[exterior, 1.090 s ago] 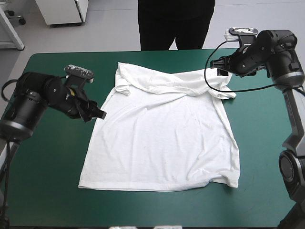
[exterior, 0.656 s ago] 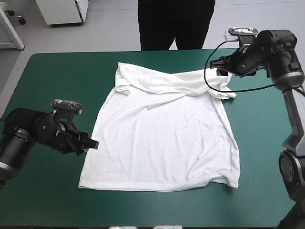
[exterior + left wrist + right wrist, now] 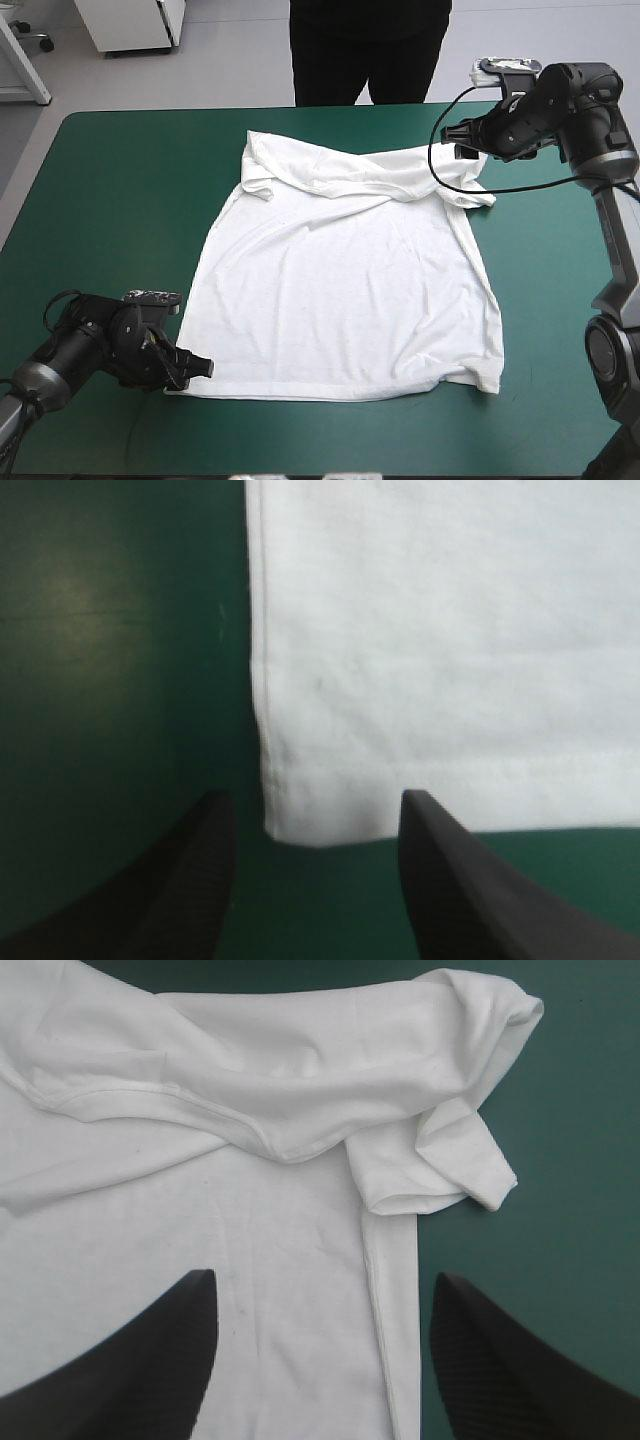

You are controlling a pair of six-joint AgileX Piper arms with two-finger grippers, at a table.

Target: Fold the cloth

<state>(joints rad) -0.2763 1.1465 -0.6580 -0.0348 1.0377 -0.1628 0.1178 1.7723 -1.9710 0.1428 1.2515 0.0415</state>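
- Between the black fingers (image 3: 185, 880) of the left gripper (image 3: 315, 802), which stand wide apart, lies the near left corner of the T-shirt (image 3: 340, 290); the hemmed corner reaches into the gap and lies flat on the cover, and the wrist view shows neither finger touching it
- Seen from the high view, that gripper sits low over the near left part of the table (image 3: 120, 180), pointing almost straight down, with its tips just at the corner
- Over at the far right, the right gripper (image 3: 325, 1280) also has its fingers spread wide and holds nothing
- Under and ahead of it the wrist view shows the shirt's right side seam running between the fingers, the neckline curving across beyond them, and the right sleeve bunched and folded on itself just beside the side edge
- From above, this gripper hangs raised over the shirt's far right shoulder, the arm reaching in from the table's right edge
- White and short-sleeved, the shirt is spread flat on the middle of the table, collar toward the far edge and hem toward the near edge
- Its far part is creased, with both sleeves crumpled inward; the body is mostly smooth with a few shallow wrinkles, and the near right corner is a little rumpled
- Around the shirt the teal-green cover shows on every side, widest toward the table's left edge
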